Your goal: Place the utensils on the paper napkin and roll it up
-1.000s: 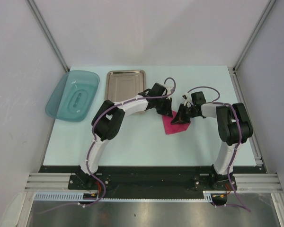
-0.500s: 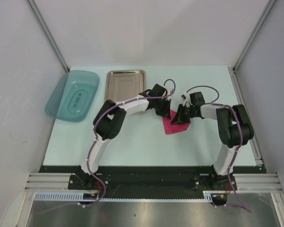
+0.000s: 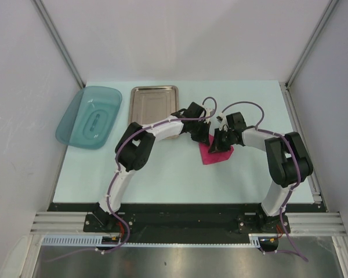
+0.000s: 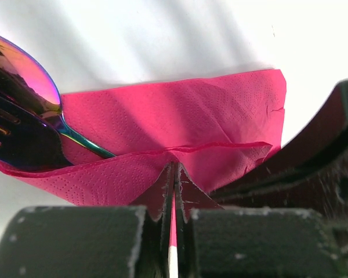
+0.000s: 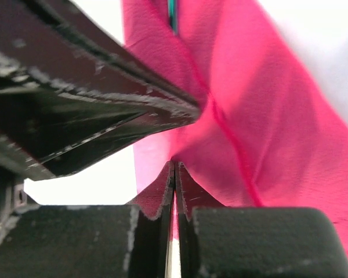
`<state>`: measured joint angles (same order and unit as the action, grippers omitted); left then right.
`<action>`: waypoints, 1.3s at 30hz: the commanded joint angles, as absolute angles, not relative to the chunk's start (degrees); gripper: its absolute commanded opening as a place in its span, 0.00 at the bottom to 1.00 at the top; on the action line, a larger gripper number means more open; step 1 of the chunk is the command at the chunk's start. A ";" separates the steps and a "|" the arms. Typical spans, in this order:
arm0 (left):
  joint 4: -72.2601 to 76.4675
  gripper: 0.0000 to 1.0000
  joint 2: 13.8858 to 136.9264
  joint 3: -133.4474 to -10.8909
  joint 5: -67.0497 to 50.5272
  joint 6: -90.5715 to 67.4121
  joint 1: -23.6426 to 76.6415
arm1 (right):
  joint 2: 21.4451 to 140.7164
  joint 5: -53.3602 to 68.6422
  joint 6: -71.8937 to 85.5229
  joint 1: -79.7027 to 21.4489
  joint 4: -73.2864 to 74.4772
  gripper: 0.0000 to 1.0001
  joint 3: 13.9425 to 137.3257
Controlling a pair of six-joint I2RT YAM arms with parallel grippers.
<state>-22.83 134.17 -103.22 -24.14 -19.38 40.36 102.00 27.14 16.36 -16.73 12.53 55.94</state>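
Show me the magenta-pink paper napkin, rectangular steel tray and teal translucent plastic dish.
napkin (image 4: 180, 113): left wrist view, flat upper layer.
tray (image 3: 153, 104): top external view, bare floor.
dish (image 3: 90, 117): top external view, bare floor.

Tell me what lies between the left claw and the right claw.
The pink paper napkin: left claw and right claw pinch it, as the wrist views show.

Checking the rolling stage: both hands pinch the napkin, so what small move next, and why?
Probably roll the pinched fold slightly further over the spoon, both hands together: left hand and right hand are each shut on the napkin, which only partly covers the spoon and fork.
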 commanded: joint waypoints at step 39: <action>-26.11 0.15 140.18 -110.57 -19.87 -16.61 36.04 | 108.28 25.84 14.24 -14.85 19.42 0.02 55.11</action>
